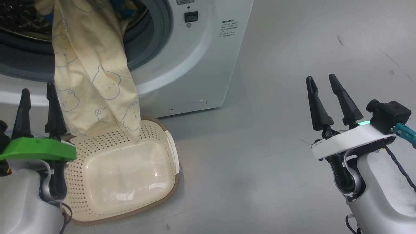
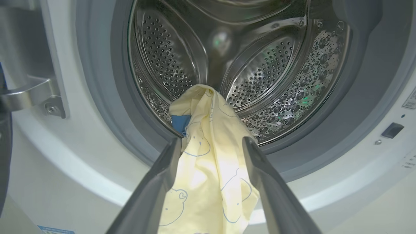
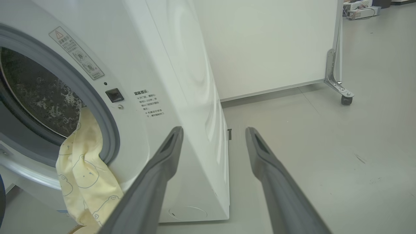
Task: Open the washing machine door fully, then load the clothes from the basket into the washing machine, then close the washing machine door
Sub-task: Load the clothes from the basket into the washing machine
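A: Grey floor (image 1: pixel 276 162), white washer (image 1: pixel 201 65) on it. Where's the task at?

B: Step one looks done. The opening is clear, and the dark edge past the hinge (image 2: pixel 32 94) reads as the door (image 2: pixel 3 146), swung aside. Can't tell if it's fully back.

A: Clothes?

B: Halfway, I'd say. Clothes (image 1: pixel 91 81) hang over the gasket (image 2: pixel 107 97). The top end with the blue band lies just inside the drum (image 2: pixel 260 65). The long part drapes down the front, tip dangling into the basket (image 1: pixel 152 133). Can't tell whether the tip touches the basket bottom.

A: Anything else in the basket?

B: Bottom is bare apart from that tip.

A: Your jaws?

B: Left gripper (image 1: pixel 38 87): jaws wide apart, clamped on nothing, just beside the hanging cloth, on its left. My left wrist view looks past my fingers at the cloth and drum. Right gripper (image 1: pixel 321 77): jaws wide apart too, nothing in them, well off to the right over bare floor.

A: So what's left?

B: My guess: get the hanging part into the drum, clear of the gasket, then shut the door. Door closing not begun.
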